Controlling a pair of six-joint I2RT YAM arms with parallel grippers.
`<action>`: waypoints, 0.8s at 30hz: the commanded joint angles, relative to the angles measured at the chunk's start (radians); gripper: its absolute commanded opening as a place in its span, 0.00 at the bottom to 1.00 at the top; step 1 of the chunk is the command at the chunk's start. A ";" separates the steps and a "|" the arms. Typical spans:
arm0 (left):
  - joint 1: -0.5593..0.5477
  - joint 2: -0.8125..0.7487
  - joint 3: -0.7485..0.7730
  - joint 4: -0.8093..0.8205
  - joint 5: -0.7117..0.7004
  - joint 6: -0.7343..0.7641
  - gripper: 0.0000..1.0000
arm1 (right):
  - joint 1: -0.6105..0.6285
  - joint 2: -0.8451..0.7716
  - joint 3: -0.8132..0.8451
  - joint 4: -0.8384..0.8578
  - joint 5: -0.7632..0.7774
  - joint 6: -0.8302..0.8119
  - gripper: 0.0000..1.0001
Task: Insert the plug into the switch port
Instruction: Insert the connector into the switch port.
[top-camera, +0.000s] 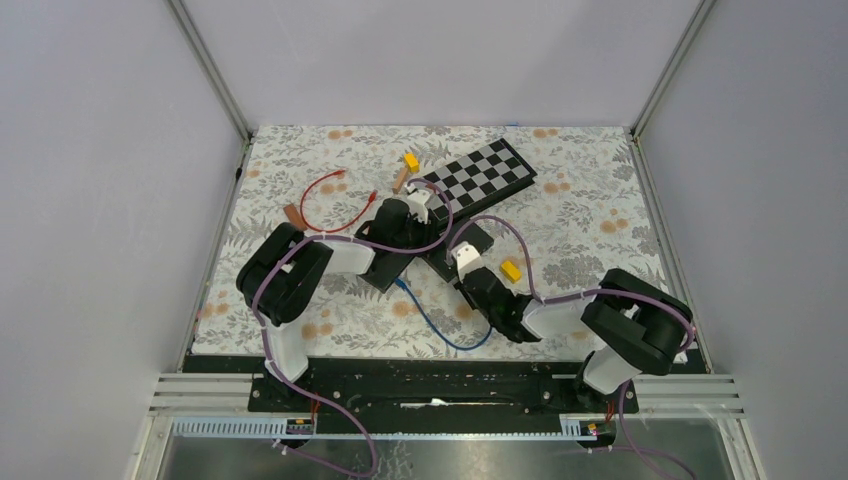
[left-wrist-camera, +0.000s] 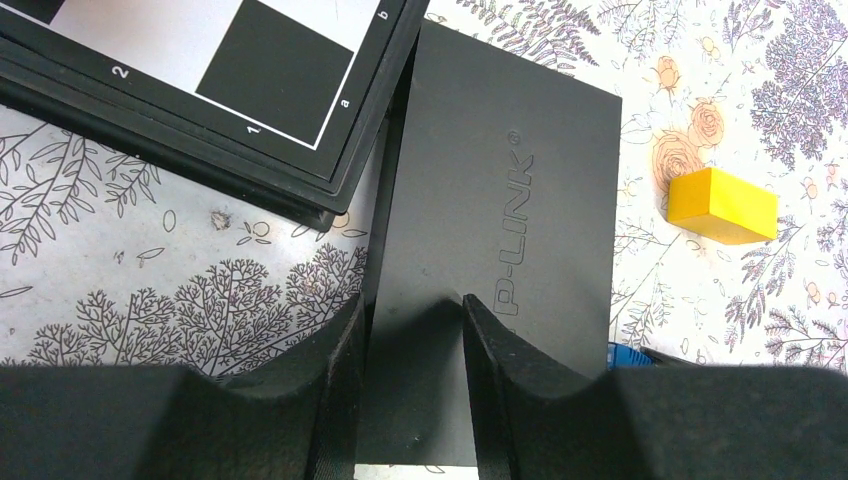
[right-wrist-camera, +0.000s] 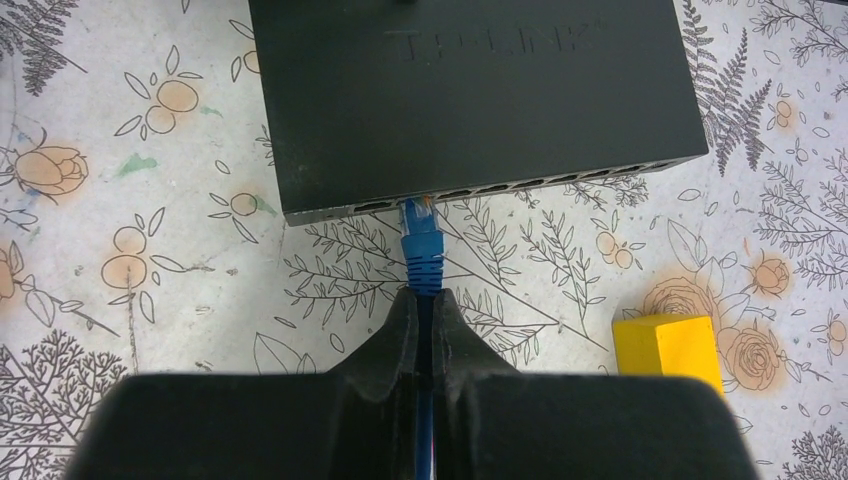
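Note:
The black TP-LINK switch (right-wrist-camera: 470, 90) lies flat, its row of ports facing my right gripper (right-wrist-camera: 425, 300). That gripper is shut on the blue cable just behind the blue plug (right-wrist-camera: 422, 245). The plug's clear tip is at the mouth of a port near the row's left end, and most of the plug is outside. My left gripper (left-wrist-camera: 412, 310) has its jaws a little apart over a near corner of the switch (left-wrist-camera: 500, 170). One finger lies along the switch's edge, the other over its top. In the top view both grippers (top-camera: 418, 222) (top-camera: 458, 258) meet at the switch (top-camera: 478, 235).
A checkerboard (top-camera: 480, 172) lies just behind the switch and touches it in the left wrist view (left-wrist-camera: 200, 90). A yellow block (top-camera: 510, 270) sits beside my right gripper. The blue cable (top-camera: 440, 335) loops toward the near edge. A red cable (top-camera: 325, 200) and small blocks lie at the back left.

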 joint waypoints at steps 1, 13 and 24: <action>-0.109 0.051 -0.032 -0.205 0.358 -0.067 0.39 | -0.012 -0.093 0.171 0.387 -0.080 -0.016 0.00; -0.109 0.052 -0.032 -0.208 0.356 -0.066 0.38 | -0.013 0.079 0.141 0.459 -0.041 0.007 0.00; -0.109 0.050 -0.031 -0.210 0.358 -0.061 0.38 | -0.017 -0.070 0.212 0.397 -0.098 -0.047 0.00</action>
